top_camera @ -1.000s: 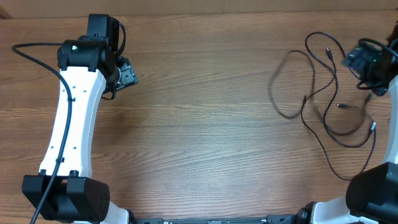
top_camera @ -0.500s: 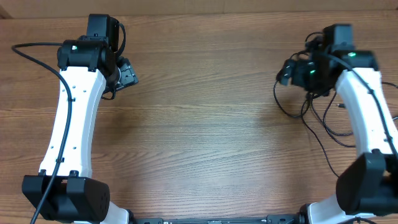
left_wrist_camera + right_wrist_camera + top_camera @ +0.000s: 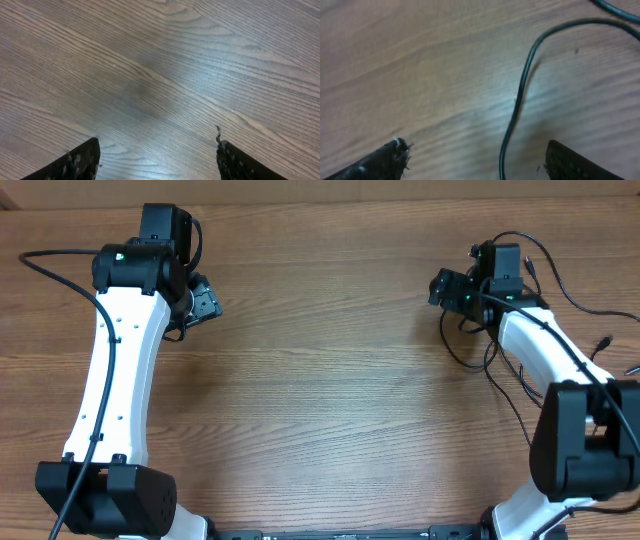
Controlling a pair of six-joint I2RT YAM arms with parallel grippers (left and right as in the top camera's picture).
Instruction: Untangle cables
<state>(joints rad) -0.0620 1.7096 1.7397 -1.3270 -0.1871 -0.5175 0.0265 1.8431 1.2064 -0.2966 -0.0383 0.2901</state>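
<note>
The cables [image 3: 455,356] are thin black strands lying loose on the right side of the wooden table, with small plug ends near the right edge [image 3: 603,340]. My right gripper [image 3: 441,286] is open and hovers at the left edge of the strands. In the right wrist view one black strand [image 3: 520,100] curves down between the open fingers [image 3: 477,162], nothing gripped. My left gripper [image 3: 206,302] is open and empty at the far left, over bare wood [image 3: 157,160].
The wooden table [image 3: 320,400] fills the view. The white right arm [image 3: 545,340] lies over part of the strands and hides them. The left arm's thick black cable [image 3: 60,265] hangs at the left edge.
My right arm swung in from the right edge to the left, and its gripper now sits over the left side of the strands. Some strands shifted right. The left arm has not moved.
</note>
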